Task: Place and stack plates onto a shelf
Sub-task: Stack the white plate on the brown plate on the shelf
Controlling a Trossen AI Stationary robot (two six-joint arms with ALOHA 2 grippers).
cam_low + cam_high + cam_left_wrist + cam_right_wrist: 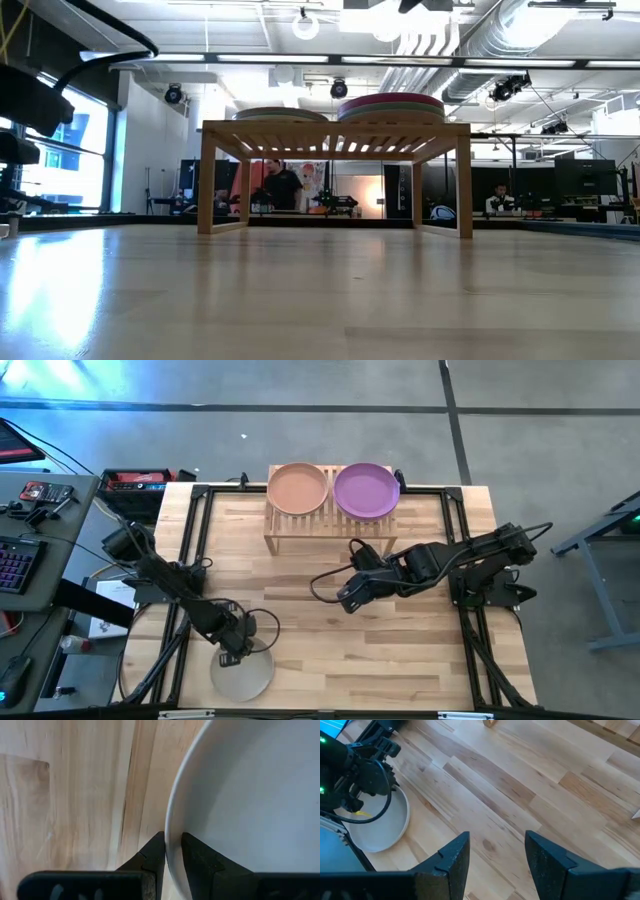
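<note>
The light-wood shelf (330,528) stands at the table's far side. On its top rest a peach plate stack (297,488) on the left and a purple plate (366,490) on the right. The low view shows the shelf (335,135) with stacked plates (390,104) on the slats. A pale grey-beige plate (243,674) lies near the table's near edge. My left gripper (233,654) is closing on this plate's far rim. My right gripper (345,598) hovers open over the table's middle and touches nothing. My left gripper straddles the pale plate's rim (172,845) on its far side, one finger (197,857) inside the dish and the other (154,854) outside. The fingers come nearly straight down. In the right wrist view the plate (382,827) seems to lie flat on the table.
Bare wooden tabletop (300,580) stretches between the shelf and the pale plate. Black frame rails (465,620) run along the table's sides. A desk with a keyboard (15,565) stands beyond the left edge. People show in the room behind the shelf (280,185).
</note>
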